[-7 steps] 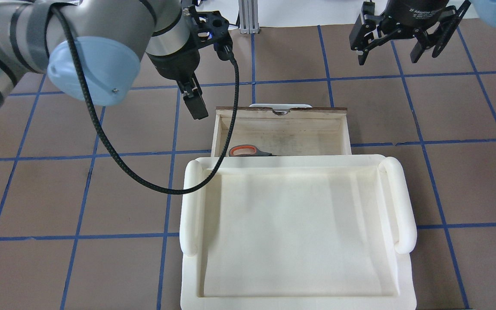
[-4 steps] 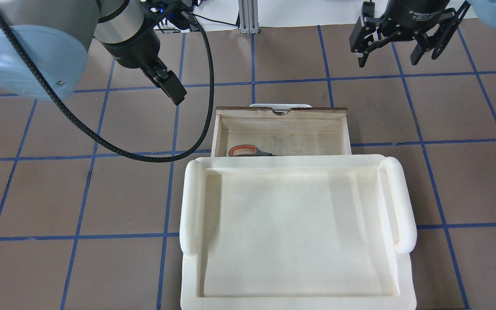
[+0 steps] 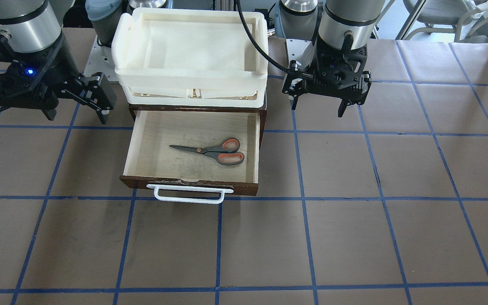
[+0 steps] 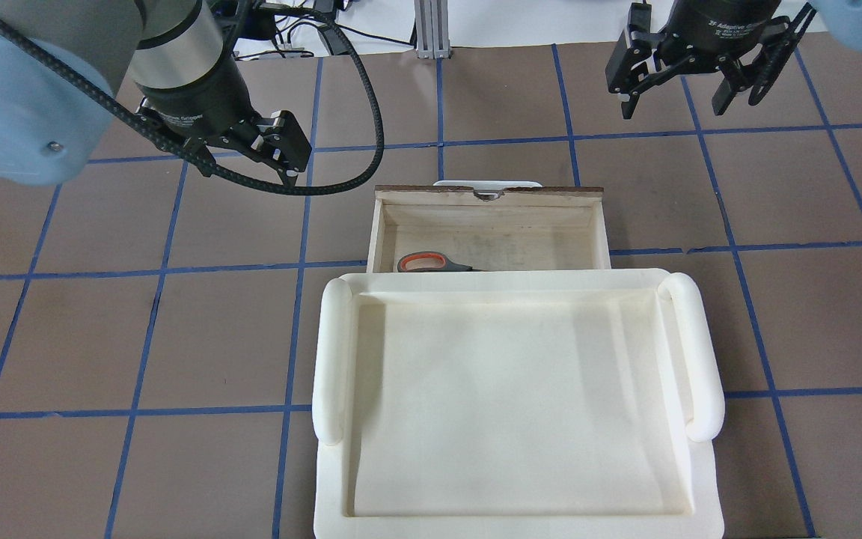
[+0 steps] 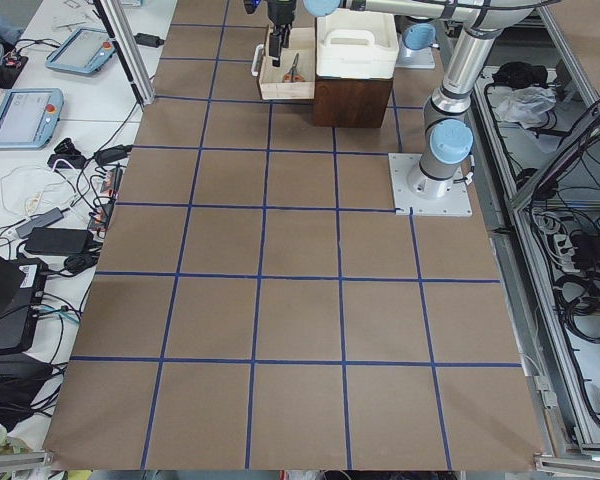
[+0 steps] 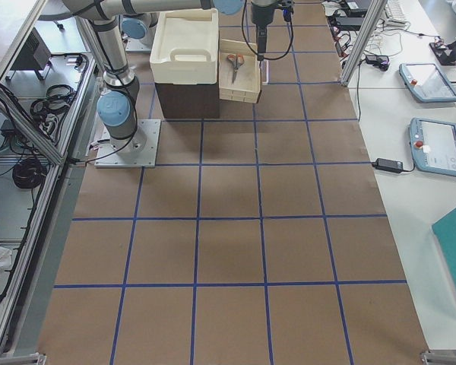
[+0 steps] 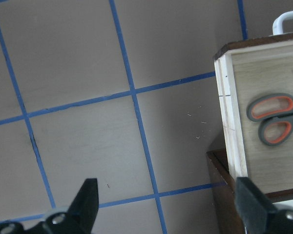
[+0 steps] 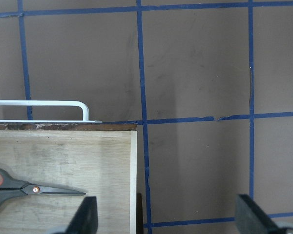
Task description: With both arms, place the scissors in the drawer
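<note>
Both flank scissors (image 3: 214, 151) in drawer (image 3: 142, 183): left end effector (image 3: 317, 108), right end effector (image 3: 76, 115).

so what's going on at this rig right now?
The scissors lie flat inside the drawer, which is pulled out from under the cream tray. Both tools are open and empty, the left tool hovering off one side of the drawer, the right tool off the other. Drawer not yet shut.

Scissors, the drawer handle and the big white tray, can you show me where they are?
scissors (image 3: 203, 151), front-facing view, right by the pivot screw.
drawer handle (image 3: 189, 200), front-facing view, middle of the white bar.
tray (image 4: 328, 359), overhead view, on its rounded rim at the picture's left.
</note>
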Controlling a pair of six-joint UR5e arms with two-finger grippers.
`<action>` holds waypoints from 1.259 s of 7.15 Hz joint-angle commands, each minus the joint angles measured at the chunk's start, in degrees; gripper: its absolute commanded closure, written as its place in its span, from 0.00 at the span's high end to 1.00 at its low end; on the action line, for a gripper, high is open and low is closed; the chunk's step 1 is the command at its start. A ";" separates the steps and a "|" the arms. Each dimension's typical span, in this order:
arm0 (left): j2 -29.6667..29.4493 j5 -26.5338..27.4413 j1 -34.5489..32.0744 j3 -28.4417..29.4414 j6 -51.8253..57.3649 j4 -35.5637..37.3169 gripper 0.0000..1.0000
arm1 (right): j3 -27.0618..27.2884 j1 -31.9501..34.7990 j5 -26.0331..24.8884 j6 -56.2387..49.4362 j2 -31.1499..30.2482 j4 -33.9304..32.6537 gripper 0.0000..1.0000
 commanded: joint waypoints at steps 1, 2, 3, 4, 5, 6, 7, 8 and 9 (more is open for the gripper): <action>2.37 0.03 0.23 0.12 -2.48 -3.37 1.00 | 0.00 0.02 0.63 0.12 -0.49 -0.02 1.00; 2.64 -1.10 1.19 -0.14 -2.58 -3.46 1.00 | 0.00 0.02 0.72 0.12 -0.50 -0.02 1.00; 2.90 -2.77 3.37 -0.14 -2.49 -4.07 1.00 | 0.00 0.02 0.81 0.12 -0.50 -0.11 1.00; 3.25 -4.61 4.26 -0.23 -2.49 -4.69 1.00 | 0.09 0.02 0.81 0.12 -0.67 -0.11 1.00; 3.69 -4.80 3.84 -0.58 -2.58 -4.69 0.99 | 0.09 0.02 0.81 0.12 -0.85 -0.20 1.00; 3.96 -4.72 3.83 -1.19 -2.58 -4.52 0.99 | 0.00 0.02 0.81 0.12 -0.85 -0.11 1.00; 4.31 -4.02 3.75 -1.46 -1.88 -4.78 0.99 | 0.09 0.02 0.81 0.12 -0.85 -0.29 1.00; 4.49 -4.19 3.75 -3.03 -2.49 -4.43 0.99 | 0.09 0.02 0.72 0.12 -0.94 -0.03 1.00; 4.92 -4.19 3.83 -3.48 -2.06 -4.08 0.99 | 0.09 0.02 0.72 0.12 -0.94 -0.02 1.00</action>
